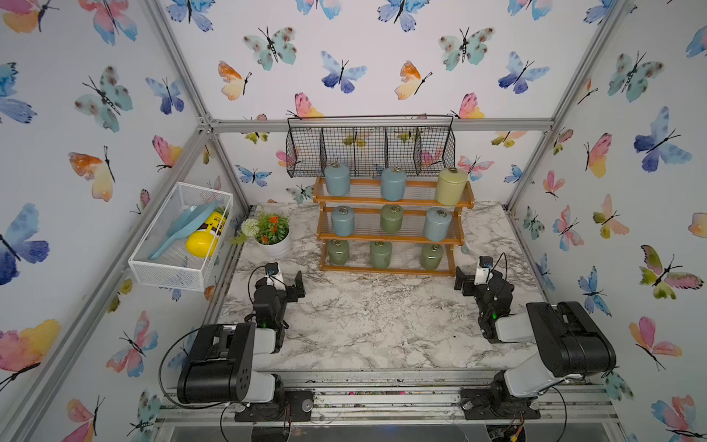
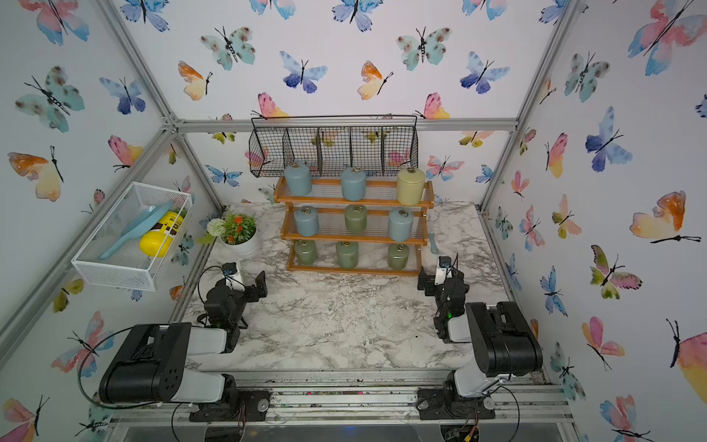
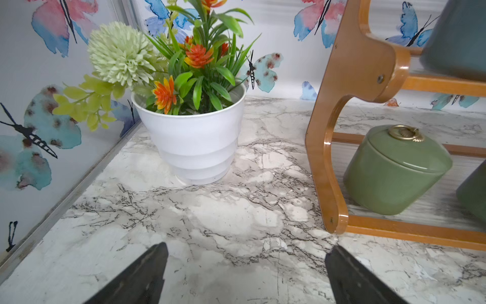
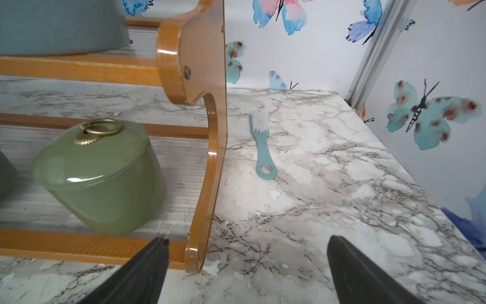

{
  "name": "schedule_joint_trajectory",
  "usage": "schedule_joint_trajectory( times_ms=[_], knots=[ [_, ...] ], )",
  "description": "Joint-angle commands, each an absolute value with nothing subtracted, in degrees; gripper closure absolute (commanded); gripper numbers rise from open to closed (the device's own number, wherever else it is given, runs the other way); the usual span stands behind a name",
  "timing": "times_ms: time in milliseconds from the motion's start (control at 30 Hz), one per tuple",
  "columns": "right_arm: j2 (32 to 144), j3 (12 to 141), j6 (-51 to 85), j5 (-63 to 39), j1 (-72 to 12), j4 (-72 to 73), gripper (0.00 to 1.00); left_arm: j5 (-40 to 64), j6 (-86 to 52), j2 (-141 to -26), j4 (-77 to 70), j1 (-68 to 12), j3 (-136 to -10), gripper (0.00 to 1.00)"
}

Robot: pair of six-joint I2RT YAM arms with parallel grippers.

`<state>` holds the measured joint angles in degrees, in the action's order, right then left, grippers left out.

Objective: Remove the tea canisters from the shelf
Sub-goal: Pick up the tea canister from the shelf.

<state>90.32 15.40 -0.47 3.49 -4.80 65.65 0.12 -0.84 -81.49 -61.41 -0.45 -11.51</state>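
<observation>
The orange-brown three-tier shelf (image 1: 394, 201) stands at the back of the marble table and holds several tea canisters, three per tier. On top are two blue ones (image 1: 337, 180) and a yellow-green one (image 1: 451, 186). The bottom tier holds three green ones (image 1: 380, 254). My left gripper (image 1: 285, 279) is open and empty, low over the table by the shelf's left end (image 3: 349, 79), with a green canister (image 3: 394, 171) ahead beside it. My right gripper (image 1: 476, 277) is open and empty by the shelf's right end (image 4: 207, 131), near another green canister (image 4: 100, 179).
A white flower pot (image 1: 273, 245) stands left of the shelf, straight ahead of the left gripper (image 3: 247, 247). A small blue brush (image 4: 263, 147) lies right of the shelf. A black wire basket (image 1: 369, 149) hangs above it. On the left wall, a white mesh basket (image 1: 180, 268) holds a yellow bottle (image 1: 206, 237).
</observation>
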Motion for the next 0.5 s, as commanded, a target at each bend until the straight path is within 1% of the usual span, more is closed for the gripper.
schedule_joint_trajectory(
  times_ms=[0, 467],
  knots=[
    [90.35, 15.63, 0.0, 3.65, -4.5, 66.64, 0.0, 0.14, -0.34, -80.6, -61.17, -0.62, -12.18, 0.02],
    [90.48, 15.77, 0.0, 3.56, -4.48, 66.61, 0.0, 0.1, -0.35, -80.76, -60.73, -0.61, -12.46, 0.02]
  ],
)
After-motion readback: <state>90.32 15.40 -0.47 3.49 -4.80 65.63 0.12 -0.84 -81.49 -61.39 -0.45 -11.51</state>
